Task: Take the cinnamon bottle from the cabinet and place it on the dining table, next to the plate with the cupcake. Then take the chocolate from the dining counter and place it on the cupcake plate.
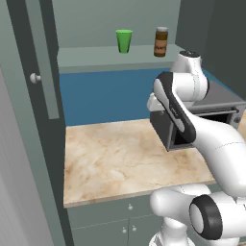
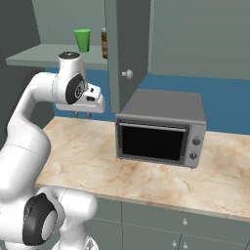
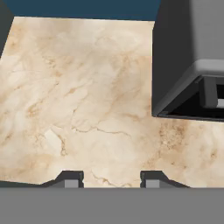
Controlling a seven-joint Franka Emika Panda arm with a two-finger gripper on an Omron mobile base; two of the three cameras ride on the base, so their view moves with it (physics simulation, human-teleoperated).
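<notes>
Marbled beige stone countertop (image 3: 78,100) lies under the two-finger gripper (image 3: 111,180), whose dark tips stand apart, holding nothing. Beside it sits a grey toaster oven (image 2: 161,129). Beyond, on the pale cabinet shelf (image 1: 96,54), the brown cinnamon bottle with a grey cap (image 1: 161,42) stands upright near the right end, a green plastic cup (image 1: 124,41) left of it. Likely light, rigid, smooth-walled; grip mid-body, below the cap.

The arm (image 1: 211,139) is glossy white with rounded, tube-like links. Dark grey rings and round caps mark its joints, and a dark band runs along one link. The hand (image 2: 83,103) is a white, boxy block with small dark details. Two small dark finger tips (image 3: 72,178) have lighter grey faces.
</notes>
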